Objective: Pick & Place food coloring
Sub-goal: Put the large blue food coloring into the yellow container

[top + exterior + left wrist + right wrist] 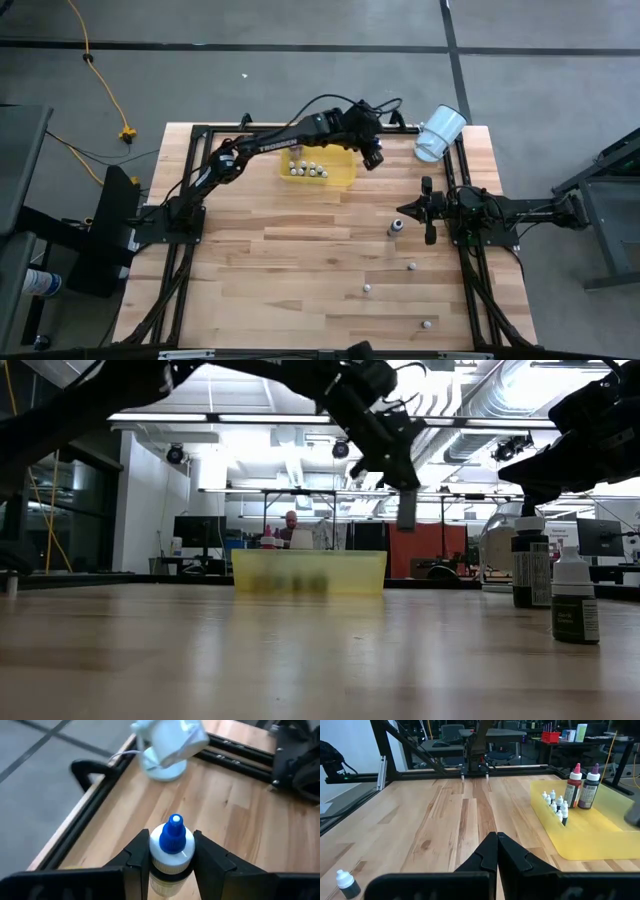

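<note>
My left gripper [375, 156] hangs above the table just right of the yellow tray [345, 180], shut on a small food coloring bottle [172, 845] with a white cap and a blue tip. Several small food coloring bottles [308, 169] stand in the tray, with two taller ones [582, 787] behind them. More bottles stand loose on the wood: a dark one [395, 228] and three tiny ones [411, 266] [367, 288] [427, 324]. My right gripper [428, 210] is shut and holds nothing, at the table's right side. My left gripper pinches the bottle between its two fingers, on opposite sides of the white cap [172, 862] just below the blue tip. The fingers slant downward from the table's left. The bottle [407, 508] is lifted clear of the table and the tray.
A white lamp-like device stands on a round base at the far right corner, beyond my left gripper. Black frame rails [455, 170] run along the table's edges. Bare wood spreads across the table's near left part [260, 290].
</note>
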Robot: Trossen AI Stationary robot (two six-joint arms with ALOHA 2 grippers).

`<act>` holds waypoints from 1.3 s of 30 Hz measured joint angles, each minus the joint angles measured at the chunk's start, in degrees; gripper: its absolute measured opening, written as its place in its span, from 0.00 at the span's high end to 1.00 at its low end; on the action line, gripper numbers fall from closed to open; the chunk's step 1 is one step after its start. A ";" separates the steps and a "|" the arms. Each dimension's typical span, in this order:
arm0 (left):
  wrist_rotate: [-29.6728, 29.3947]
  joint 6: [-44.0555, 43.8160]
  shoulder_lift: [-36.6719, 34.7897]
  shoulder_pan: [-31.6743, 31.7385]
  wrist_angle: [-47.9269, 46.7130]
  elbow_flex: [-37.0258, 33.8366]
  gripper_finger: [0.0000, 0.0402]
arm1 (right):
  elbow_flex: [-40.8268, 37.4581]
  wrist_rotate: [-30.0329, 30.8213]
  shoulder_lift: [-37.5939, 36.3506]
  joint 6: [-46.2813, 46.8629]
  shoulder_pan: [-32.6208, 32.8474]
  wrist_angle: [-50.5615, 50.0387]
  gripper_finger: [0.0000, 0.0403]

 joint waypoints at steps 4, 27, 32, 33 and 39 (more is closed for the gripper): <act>-1.28 -2.16 -2.24 0.74 -3.54 0.00 0.76 | 0.01 0.01 0.00 0.00 -0.01 0.02 1.00; -9.11 -13.18 -23.50 4.29 0.17 -24.30 0.76 | 0.00 0.01 0.00 0.00 -0.02 0.02 1.00; -14.21 -21.23 -30.67 5.16 10.53 -42.32 0.76 | 0.00 0.01 0.00 0.00 -0.02 0.01 1.00; -15.98 -22.14 -31.10 5.26 11.64 -44.41 0.76 | 0.00 0.01 0.00 0.00 -0.02 0.02 1.00; -23.05 -23.32 -31.56 5.85 13.18 -48.28 0.76 | 0.01 0.00 0.00 0.00 0.00 0.02 1.00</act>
